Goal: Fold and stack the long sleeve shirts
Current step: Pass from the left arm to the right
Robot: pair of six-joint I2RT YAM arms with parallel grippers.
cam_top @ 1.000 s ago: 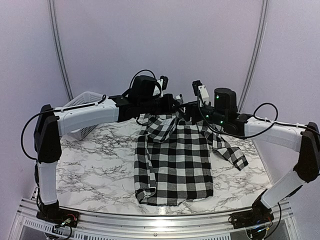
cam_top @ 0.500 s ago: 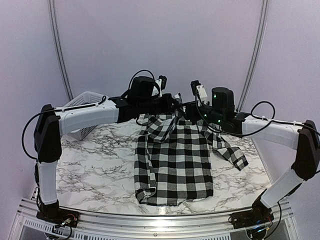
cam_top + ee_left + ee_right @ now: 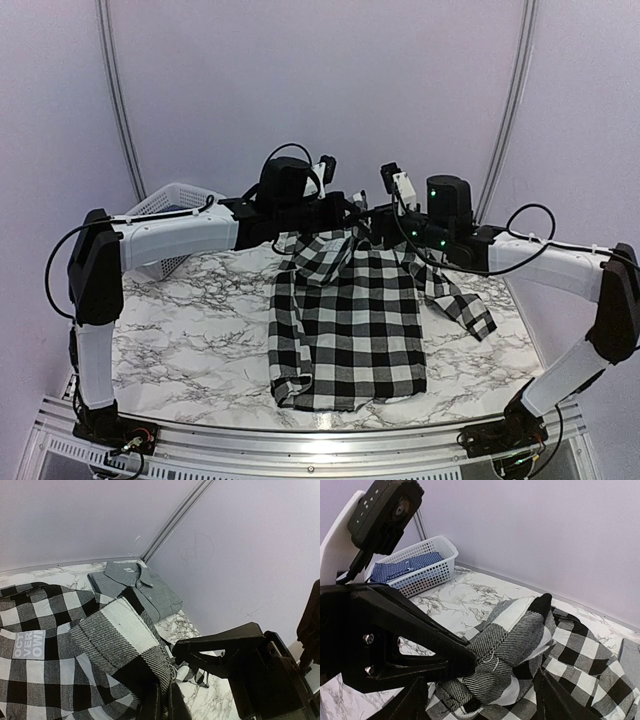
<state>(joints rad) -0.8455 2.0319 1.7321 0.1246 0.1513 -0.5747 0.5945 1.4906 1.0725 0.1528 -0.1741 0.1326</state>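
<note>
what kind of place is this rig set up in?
Likely a robot lab test booth, not a home: bare purple walls, marble-pattern table on an aluminium frame, staged laundry props (checked shirt, white basket).

Marble table (image 3: 180, 340): checked shirt (image 3: 345, 320), basket (image 3: 168, 212).

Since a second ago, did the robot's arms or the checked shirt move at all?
Hardly. The right arm swayed slightly inward, then back. The left gripper stayed pinched on the checked shirt at its top edge, and the shirt lay just as before.
</note>
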